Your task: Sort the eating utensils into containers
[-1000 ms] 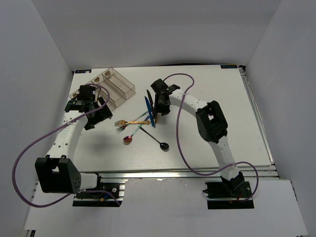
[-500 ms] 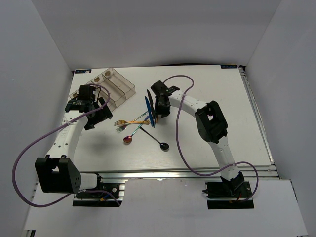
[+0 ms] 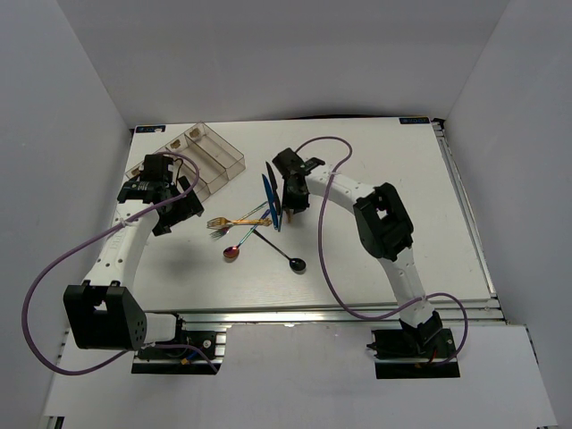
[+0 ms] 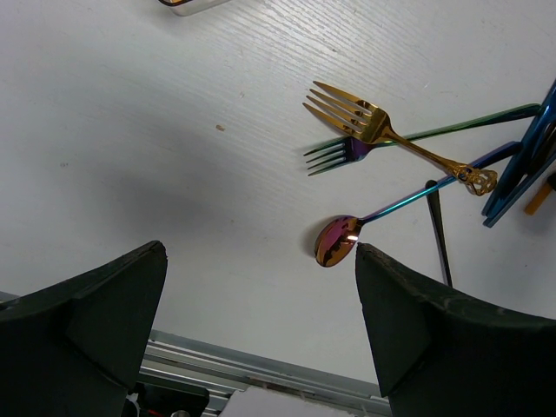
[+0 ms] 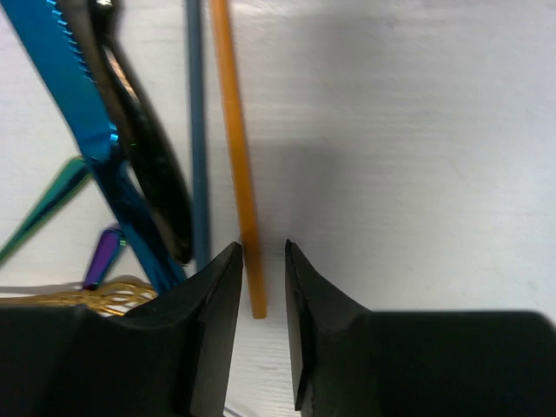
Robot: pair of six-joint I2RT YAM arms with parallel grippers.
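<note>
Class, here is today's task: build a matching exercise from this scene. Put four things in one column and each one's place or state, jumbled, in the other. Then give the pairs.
1 gold fork
2 tan chopstick
3 left gripper
4 blue knife

A wide open, empty
B end lies in the gap of the right gripper
C serrated edge
D crossing an iridescent fork

Pairs: 1-D, 2-B, 3-A, 4-C

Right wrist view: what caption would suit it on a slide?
Right gripper straddling the end of an orange chopstick, beside a blue knife.
</note>
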